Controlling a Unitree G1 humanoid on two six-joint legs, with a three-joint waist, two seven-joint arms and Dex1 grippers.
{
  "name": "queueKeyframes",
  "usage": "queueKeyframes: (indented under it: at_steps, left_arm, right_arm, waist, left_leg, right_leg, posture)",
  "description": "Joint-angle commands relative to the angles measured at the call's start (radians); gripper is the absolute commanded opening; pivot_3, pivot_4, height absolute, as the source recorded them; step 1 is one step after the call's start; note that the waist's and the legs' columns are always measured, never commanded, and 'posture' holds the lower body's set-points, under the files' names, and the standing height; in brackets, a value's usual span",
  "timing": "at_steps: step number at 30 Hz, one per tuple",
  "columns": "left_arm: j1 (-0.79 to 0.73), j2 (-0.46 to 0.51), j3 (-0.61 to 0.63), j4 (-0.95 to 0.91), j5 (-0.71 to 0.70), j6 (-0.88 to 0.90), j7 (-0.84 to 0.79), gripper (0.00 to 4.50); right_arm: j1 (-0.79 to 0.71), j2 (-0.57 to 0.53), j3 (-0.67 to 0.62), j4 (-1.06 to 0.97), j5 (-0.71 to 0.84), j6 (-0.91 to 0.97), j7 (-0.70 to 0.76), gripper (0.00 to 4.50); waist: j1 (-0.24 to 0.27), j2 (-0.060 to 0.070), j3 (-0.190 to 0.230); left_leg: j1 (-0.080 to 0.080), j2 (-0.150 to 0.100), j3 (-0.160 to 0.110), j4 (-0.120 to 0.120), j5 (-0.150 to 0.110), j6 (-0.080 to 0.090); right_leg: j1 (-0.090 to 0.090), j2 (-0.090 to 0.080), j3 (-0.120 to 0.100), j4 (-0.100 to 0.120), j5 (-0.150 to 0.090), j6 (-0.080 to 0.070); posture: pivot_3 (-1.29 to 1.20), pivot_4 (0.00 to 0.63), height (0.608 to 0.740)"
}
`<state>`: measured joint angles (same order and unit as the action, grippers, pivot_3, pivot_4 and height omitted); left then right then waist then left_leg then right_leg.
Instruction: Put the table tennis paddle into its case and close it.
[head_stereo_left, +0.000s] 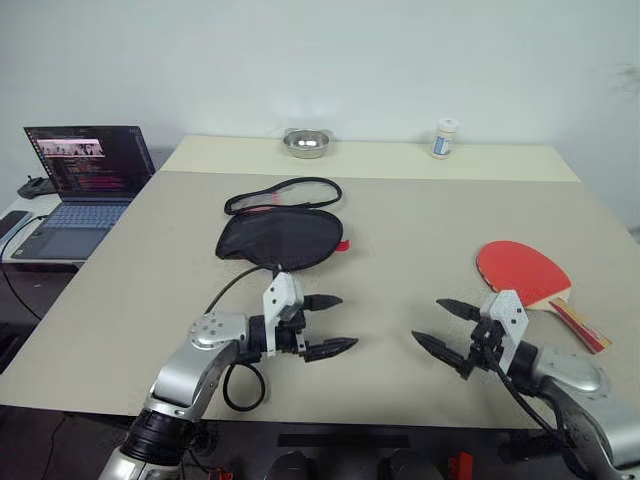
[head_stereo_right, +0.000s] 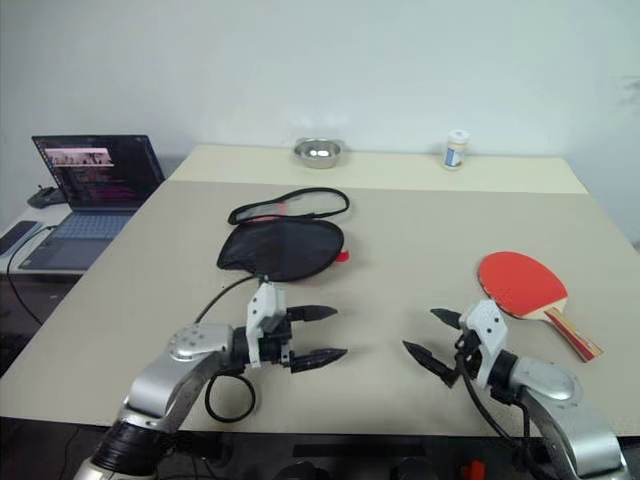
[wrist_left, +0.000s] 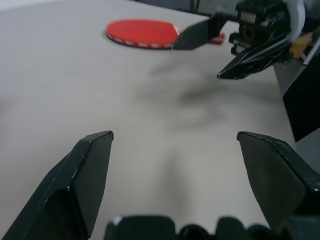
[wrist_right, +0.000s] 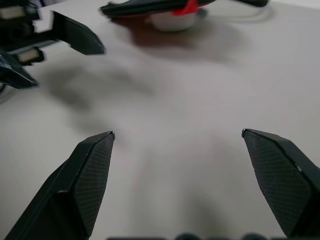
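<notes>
Paddle (head_stereo_left: 522, 273) first: it is lying flat on the table (head_stereo_left: 400, 230), red face up, on the robot's right side, with its striped handle pointing toward the near right edge. It is looking light, stiff and thin, so sliding a finger under the blade is likely to be awkward; the handle is probably the better place to take hold, since it is narrower and standing a little proud of the surface. The rubber face is likely grippy but easy to mark, so pinching there seems less wise.

Lying near the table's middle, well apart from the paddle, the case (head_stereo_left: 281, 240) is showing its black side, with its zip edge looping open behind it and a bit of red peeking out at one side. It is looking soft and floppy, so it will probably sag when lifted and need one hand holding its mouth open while the other feeds the paddle in.

Both tools are hovering over bare table, holding nothing: the left gripper (head_stereo_left: 327, 324) is pointing toward the right with its fingers spread wide, and the right gripper (head_stereo_left: 447, 326) is facing it, also spread wide, just beside the paddle.

Counting: one paddle, one case, two grippers, one metal bowl (head_stereo_left: 307, 143) and one small white jar (head_stereo_left: 445, 138) at the far edge, one laptop (head_stereo_left: 85, 185) off to the left.
</notes>
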<state>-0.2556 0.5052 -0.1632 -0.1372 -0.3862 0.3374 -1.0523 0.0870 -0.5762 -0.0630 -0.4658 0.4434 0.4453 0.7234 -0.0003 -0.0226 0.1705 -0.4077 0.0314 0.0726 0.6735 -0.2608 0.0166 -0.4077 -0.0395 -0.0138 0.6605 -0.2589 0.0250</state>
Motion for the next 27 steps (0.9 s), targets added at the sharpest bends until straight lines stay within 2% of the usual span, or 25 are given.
queueKeyframes:
  at_steps: [1, 6, 10, 16, 22, 27]
  left_arm:
    - [-0.023, -0.013, -0.013, 0.009, 0.019, -0.046, -0.004, 4.33]
    - [-0.018, -0.016, -0.006, -0.011, 0.035, -0.069, 0.012, 4.33]
    - [-0.013, 0.017, 0.033, -0.059, 0.008, -0.081, -0.007, 4.33]
    - [-0.010, 0.100, 0.142, -0.141, -0.112, 0.039, -0.017, 4.33]
    - [-0.092, 0.174, 0.193, 0.004, -0.066, -0.032, -0.056, 4.33]
    - [-0.191, 0.173, 0.191, 0.173, 0.012, -0.135, -0.033, 4.33]
  right_arm:
    - [0.008, -0.018, -0.036, -0.044, 0.020, 0.011, -0.003, 4.50]
    - [-0.023, -0.011, -0.053, -0.063, 0.067, 0.062, -0.036, 4.50]
    - [-0.061, -0.035, -0.090, -0.078, 0.105, 0.097, -0.035, 4.50]
    - [-0.100, -0.097, -0.117, -0.144, 0.219, 0.183, 0.005, 4.50]
    - [-0.161, -0.117, -0.140, -0.161, 0.278, 0.226, -0.013, 4.50]
    - [-0.169, -0.131, -0.143, -0.218, 0.358, 0.274, -0.014, 4.50]
  waist:
    - [0.000, -0.001, 0.000]
    - [0.000, -0.001, 0.000]
    - [0.000, -0.001, 0.001]
    - [-0.001, -0.002, 0.001]
    - [0.001, -0.004, 0.003]
    - [0.003, -0.005, 0.003]
  left_leg:
    - [0.000, 0.000, 0.000, 0.000, 0.000, 0.000]
    - [0.000, 0.000, 0.000, 0.002, 0.000, 0.000]
    - [0.000, 0.000, 0.000, 0.001, 0.000, 0.000]
    - [0.000, 0.001, -0.001, 0.000, 0.000, 0.000]
    - [0.000, 0.000, -0.001, 0.001, 0.000, 0.000]
    - [-0.001, 0.000, -0.001, 0.000, 0.000, 0.000]
  right_leg:
    - [0.000, 0.000, 0.000, 0.000, 0.000, 0.000]
    - [0.000, 0.000, 0.000, 0.001, 0.000, 0.000]
    - [0.000, 0.000, 0.000, 0.000, 0.000, 0.000]
    - [0.000, 0.000, -0.001, 0.000, 0.000, 0.000]
    - [0.000, 0.000, -0.001, 0.000, 0.000, 0.000]
    - [0.000, 0.000, -0.001, -0.002, 0.000, 0.000]
  posture:
    - [0.00, 0.150, 0.740]
    - [0.00, 0.150, 0.740]
    - [0.00, 0.150, 0.740]
    - [0.00, 0.150, 0.740]
    - [0.00, 0.150, 0.740]
    - [0.00, 0.150, 0.740]
